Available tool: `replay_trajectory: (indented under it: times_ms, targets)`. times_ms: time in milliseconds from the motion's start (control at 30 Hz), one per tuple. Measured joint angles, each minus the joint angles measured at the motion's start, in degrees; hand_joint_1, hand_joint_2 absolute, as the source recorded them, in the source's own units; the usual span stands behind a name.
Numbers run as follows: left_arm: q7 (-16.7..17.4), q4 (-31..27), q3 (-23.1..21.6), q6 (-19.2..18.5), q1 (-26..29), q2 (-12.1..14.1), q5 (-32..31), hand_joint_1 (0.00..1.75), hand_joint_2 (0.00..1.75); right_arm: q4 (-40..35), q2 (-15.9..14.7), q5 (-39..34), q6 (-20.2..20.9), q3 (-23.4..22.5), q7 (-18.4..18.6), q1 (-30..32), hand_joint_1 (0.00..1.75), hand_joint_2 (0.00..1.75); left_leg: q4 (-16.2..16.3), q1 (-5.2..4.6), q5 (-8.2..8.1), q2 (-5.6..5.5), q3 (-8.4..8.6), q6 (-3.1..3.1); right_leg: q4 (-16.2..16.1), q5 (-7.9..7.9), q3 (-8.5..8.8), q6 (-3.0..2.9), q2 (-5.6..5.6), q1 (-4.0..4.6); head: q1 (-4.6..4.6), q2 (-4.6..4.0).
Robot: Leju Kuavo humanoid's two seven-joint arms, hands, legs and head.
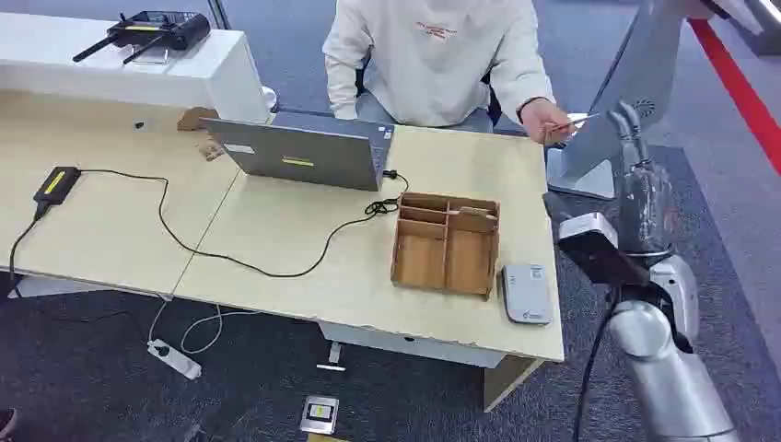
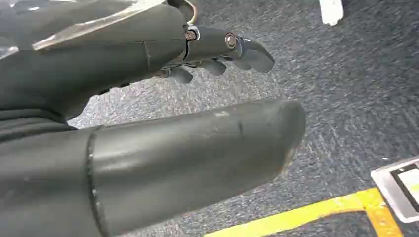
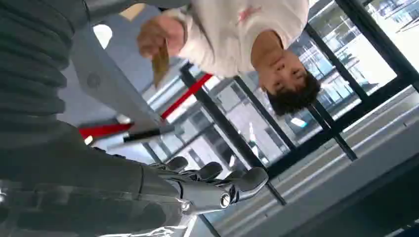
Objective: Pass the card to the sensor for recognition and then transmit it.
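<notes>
Showing edge-on, thin tan card (image 1: 573, 122) in person's hand (image 1: 545, 120).

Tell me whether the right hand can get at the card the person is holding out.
Probably yes. The right hand is raised, open and empty beside the thin tan card in the person's hand past the wooden table's corner, with nothing visible between them.

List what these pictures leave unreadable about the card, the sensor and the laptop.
- Card: print too small in the head view; blurred in the right wrist view, partly covered by the person's hand.
- Sensor: markings too small, head view.
- Laptop: screen faces away.
- Right hand: empty, fingers apart.
</notes>
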Motion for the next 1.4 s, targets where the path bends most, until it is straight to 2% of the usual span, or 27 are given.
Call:
replay_trajectory:
  times_ms: [133,300,567,900,1133,1400]
  targets:
    - [0.11,-0.13,-0.26,0.59,-0.05,-0.11,1.16,0.00,0.00,3.60,-0.27,8.46,-2.49,-0.26,-3.76,-3.14,0.00,1.75,0.00,0.01,0.00,0.02,0.00,0.00,0.00,0.01,0.01,-0.01,0.01,0.00,-0.02,0.00]
    - [1.46,-0.39,-0.48,0.35,-0.37,-0.24,1.88,0.00,0.00,9.32,0.92,11.88,-4.61,0.35,-6.32,-7.94,0.00,1.75,-0.01,0.04,0.01,-0.03,-0.02,-0.01,0.02,0.01,0.00,-0.01,0.00,0.03,0.00,0.00]
    - [2.56,-0.98,-0.53,-0.18,-1.80,0.02,2.78,0.00,0.00,16.44,3.21,12.38,-3.47,1.49,-6.54,-13.13,0.00,1.75,-0.01,0.03,0.02,-0.03,-0.03,-0.02,0.04,0.01,0.02,-0.01,-0.01,0.03,0.00,0.00]
    - [3.47,-1.46,-0.57,-0.11,-1.53,0.20,3.94,0.00,0.00,32.57,6.67,11.44,0.48,4.22,-5.69,-22.49,0.00,1.75,0.00,0.03,0.02,-0.07,-0.04,-0.02,0.04,0.01,0.00,-0.01,-0.04,0.03,-0.02,0.00]
    - [3.67,-1.53,-0.59,0.09,-1.46,0.20,3.52,0.00,0.00,40.59,7.30,10.72,0.87,4.76,-4.27,-26.06,0.00,1.75,0.01,0.02,0.02,-0.06,-0.04,-0.02,0.04,0.01,0.00,-0.01,-0.04,0.02,0.00,0.00]
    - [3.89,-1.60,-0.81,0.39,-1.52,0.50,2.52,0.00,0.00,45.60,6.77,10.28,1.00,4.98,-3.59,-27.44,0.00,1.75,0.02,0.02,0.02,-0.06,-0.01,-0.02,0.03,0.01,-0.02,-0.01,-0.04,0.02,-0.02,0.00]
